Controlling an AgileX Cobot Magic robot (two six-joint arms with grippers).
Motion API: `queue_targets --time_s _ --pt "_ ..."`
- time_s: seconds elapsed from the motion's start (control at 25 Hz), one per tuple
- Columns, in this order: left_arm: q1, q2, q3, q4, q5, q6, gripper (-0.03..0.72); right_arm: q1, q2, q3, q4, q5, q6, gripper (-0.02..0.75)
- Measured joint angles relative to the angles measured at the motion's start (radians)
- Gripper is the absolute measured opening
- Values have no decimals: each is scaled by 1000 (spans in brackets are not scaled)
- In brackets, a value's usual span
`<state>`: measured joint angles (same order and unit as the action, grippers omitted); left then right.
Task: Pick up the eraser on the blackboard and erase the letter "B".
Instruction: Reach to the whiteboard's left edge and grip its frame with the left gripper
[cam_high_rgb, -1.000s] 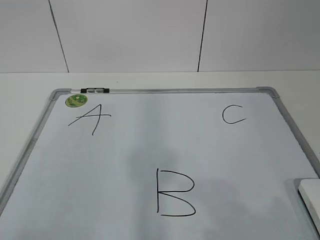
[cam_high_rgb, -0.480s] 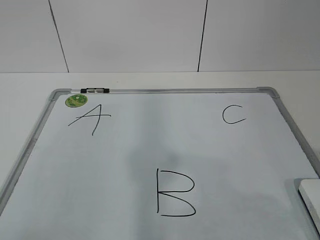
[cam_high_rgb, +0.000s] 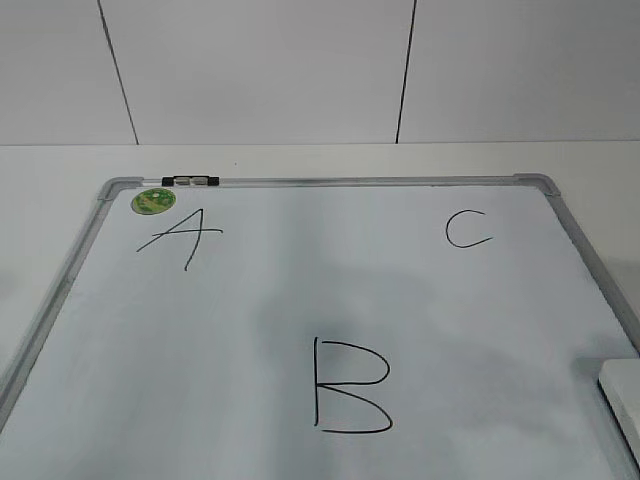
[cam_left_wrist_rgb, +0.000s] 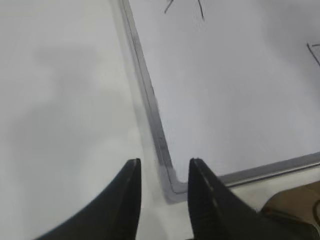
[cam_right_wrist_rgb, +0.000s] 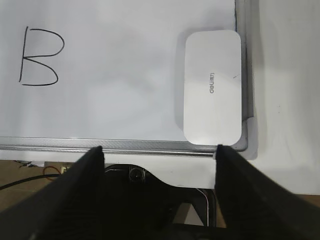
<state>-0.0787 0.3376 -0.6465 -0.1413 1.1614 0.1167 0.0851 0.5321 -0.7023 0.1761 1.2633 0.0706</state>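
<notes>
The blackboard (cam_high_rgb: 300, 290) lies flat on the white table, with a big black letter "B" (cam_high_rgb: 350, 385) near its front middle. The white eraser (cam_high_rgb: 622, 395) rests at the board's front right edge, partly cut off. In the right wrist view the eraser (cam_right_wrist_rgb: 212, 86) lies in the board's corner, right of the "B" (cam_right_wrist_rgb: 41, 56). My right gripper (cam_right_wrist_rgb: 159, 150) is wide open and empty, just off the board's near frame. My left gripper (cam_left_wrist_rgb: 164, 172) is open with a narrow gap, empty, over the board's front left corner (cam_left_wrist_rgb: 172, 187). Neither gripper shows in the exterior view.
An "A" (cam_high_rgb: 182, 236) and a "C" (cam_high_rgb: 467, 229) are drawn near the far edge. A green sticker (cam_high_rgb: 153, 201) and a small black-and-white marker (cam_high_rgb: 190, 181) sit at the far left corner. A white tiled wall stands behind the table.
Nothing on the board has moved. Only faint shadows on the board and on the table at the left have shifted slightly.
</notes>
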Motion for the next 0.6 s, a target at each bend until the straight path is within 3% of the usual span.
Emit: queue_targets --time_s 0.32,0.6 --pt "0 406 -154 -26 52 -32 241 0 142 -2 -60 0 0 549" --pt "0 757 -251 -30 54 -34 238 0 400 -86 -60 -13 -20 529"
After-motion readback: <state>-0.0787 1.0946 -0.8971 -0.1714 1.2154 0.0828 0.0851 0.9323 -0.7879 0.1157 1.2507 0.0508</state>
